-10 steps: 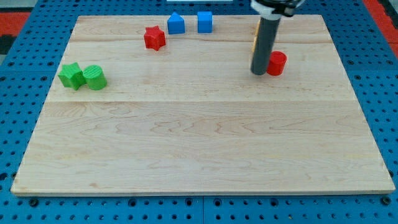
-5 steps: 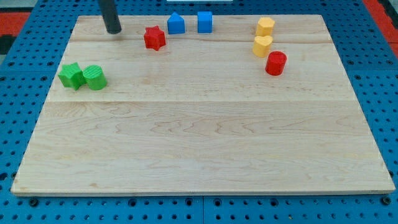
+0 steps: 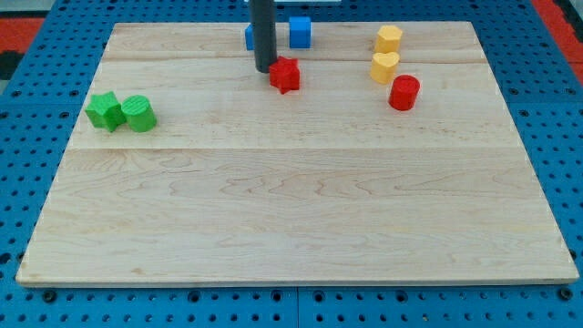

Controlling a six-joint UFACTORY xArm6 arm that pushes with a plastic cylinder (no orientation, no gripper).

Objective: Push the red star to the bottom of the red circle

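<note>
1. My tip sat touching the red star on its upper-left side; no jaws on this rig, just a rod.
2. Red star lay near the view's top, well left of the red circle.
3. Risk: star could rotate off the tip and slip away.
4. Risk: pushing straight right could hit the yellow blocks or circle.

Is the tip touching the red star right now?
Touching, as far as the camera view shows: my tip sits against the red star's upper-left edge, with no board visible between them.
</note>
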